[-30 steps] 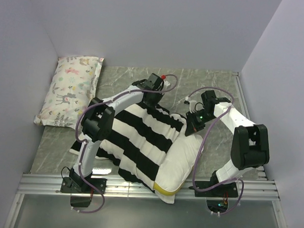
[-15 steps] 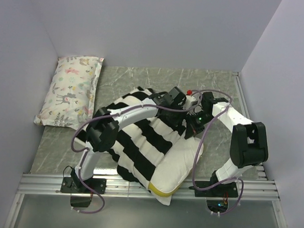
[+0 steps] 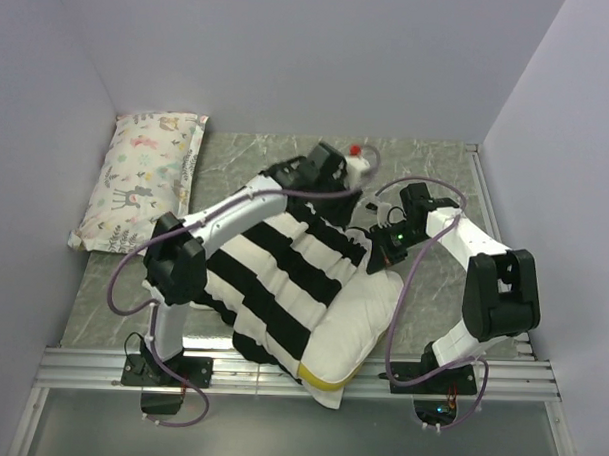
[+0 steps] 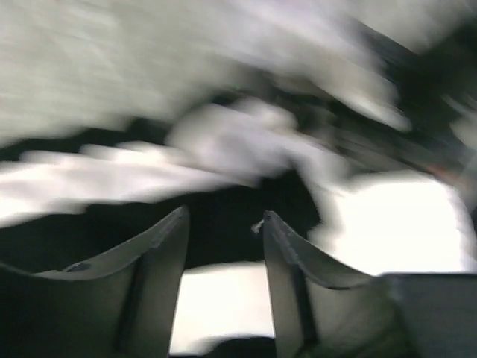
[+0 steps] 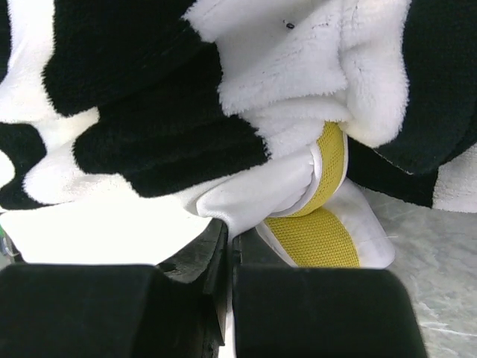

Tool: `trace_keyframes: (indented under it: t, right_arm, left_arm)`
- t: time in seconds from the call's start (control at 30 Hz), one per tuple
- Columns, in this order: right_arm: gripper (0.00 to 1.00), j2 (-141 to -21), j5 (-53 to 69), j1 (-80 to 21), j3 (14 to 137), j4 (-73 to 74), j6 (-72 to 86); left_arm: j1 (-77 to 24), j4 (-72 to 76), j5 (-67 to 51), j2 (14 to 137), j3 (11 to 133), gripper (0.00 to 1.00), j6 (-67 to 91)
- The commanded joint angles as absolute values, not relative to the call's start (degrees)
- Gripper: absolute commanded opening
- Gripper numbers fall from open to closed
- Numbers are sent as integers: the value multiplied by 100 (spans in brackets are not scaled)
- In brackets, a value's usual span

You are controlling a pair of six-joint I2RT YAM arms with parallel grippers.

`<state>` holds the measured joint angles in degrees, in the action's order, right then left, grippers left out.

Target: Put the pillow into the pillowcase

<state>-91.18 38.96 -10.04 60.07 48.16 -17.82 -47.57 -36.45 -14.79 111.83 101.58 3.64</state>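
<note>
The cream-white pillow (image 3: 359, 320) lies near the table's front, its yellow band (image 3: 324, 379) at the near edge. The black-and-white striped pillowcase (image 3: 273, 272) covers its left and far part. My left gripper (image 3: 338, 171) hovers over the pillowcase's far end. In the blurred left wrist view it (image 4: 223, 224) is open and empty above the stripes. My right gripper (image 3: 386, 241) is at the pillow's far right corner. In the right wrist view it (image 5: 231, 237) is shut on a fold of white pillow fabric (image 5: 253, 194) beside the yellow band (image 5: 313, 239), under the pillowcase (image 5: 149, 142).
A smaller animal-print pillow (image 3: 141, 182) lies against the left wall at the back. Walls close in the table on three sides. A metal rail (image 3: 279, 372) runs along the near edge by the arm bases.
My left gripper swung right toward the right gripper, then back to the far end of the pillowcase. The striped fabric shifted a little. The right gripper kept its hold.
</note>
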Motion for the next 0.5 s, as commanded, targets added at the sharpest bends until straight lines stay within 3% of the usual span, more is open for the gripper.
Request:
trace_keyframes:
  t: [0.0, 0.47]
  right_arm:
    - [0, -8798, 3964, -1037, 5950, 4456, -1802]
    - [0, -8833, 3823, -1046, 5941, 4403, -1723]
  left_arm:
    - [-4000, -3893, -441, 11626, 10992, 53, -165]
    - [-3718, -3938, -958, 12647, 11145, 63, -379]
